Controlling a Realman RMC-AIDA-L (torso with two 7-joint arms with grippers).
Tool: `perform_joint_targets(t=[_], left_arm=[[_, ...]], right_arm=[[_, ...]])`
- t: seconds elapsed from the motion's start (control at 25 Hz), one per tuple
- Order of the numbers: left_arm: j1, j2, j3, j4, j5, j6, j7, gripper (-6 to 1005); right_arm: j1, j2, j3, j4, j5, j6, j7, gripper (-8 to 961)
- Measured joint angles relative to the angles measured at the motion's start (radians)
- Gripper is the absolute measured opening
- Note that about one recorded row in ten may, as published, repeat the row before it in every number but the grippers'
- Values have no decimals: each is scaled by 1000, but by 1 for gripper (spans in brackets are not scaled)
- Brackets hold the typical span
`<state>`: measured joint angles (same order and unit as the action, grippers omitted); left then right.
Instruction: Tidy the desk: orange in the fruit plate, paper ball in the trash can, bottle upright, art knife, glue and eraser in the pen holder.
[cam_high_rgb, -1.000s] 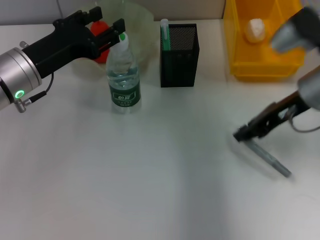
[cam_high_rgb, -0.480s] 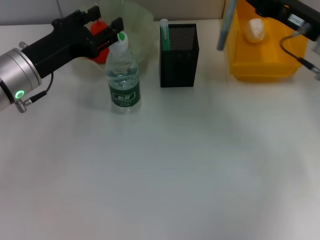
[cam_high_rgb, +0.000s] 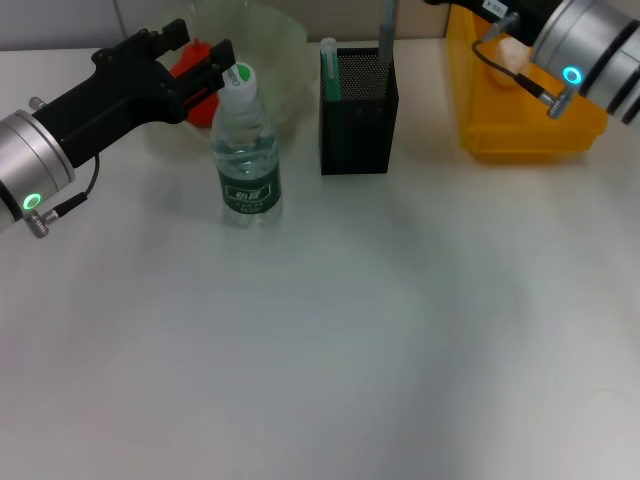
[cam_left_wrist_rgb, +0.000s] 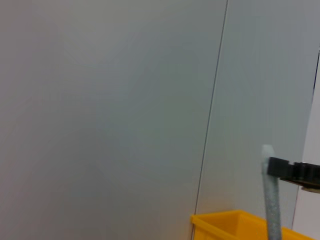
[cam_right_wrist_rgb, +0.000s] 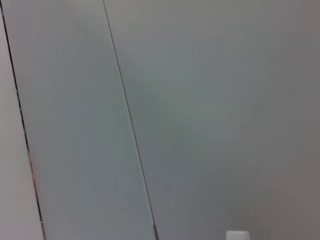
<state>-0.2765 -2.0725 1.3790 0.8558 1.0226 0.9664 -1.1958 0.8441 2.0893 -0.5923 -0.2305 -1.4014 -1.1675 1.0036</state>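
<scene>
The grey stick-shaped art knife (cam_high_rgb: 386, 22) hangs upright over the square black mesh pen holder (cam_high_rgb: 359, 112), pinched by the right gripper (cam_left_wrist_rgb: 292, 170). The left gripper (cam_high_rgb: 200, 60) sits spread beside the clear plastic bottle's white cap (cam_high_rgb: 238, 80), bottle upright.

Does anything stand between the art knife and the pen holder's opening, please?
Nothing visible does: the art knife in the right gripper hangs upright over the pen holder's open top, and the glue stands at its left wall, clear of it.
</scene>
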Motion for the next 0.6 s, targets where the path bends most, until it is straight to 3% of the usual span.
perform_joint_targets(t=[0.6], left_arm=[[16,2,-8,-1,-13,18,7,652]], right_arm=[[37,1,-17,36,6,52,-14,196]])
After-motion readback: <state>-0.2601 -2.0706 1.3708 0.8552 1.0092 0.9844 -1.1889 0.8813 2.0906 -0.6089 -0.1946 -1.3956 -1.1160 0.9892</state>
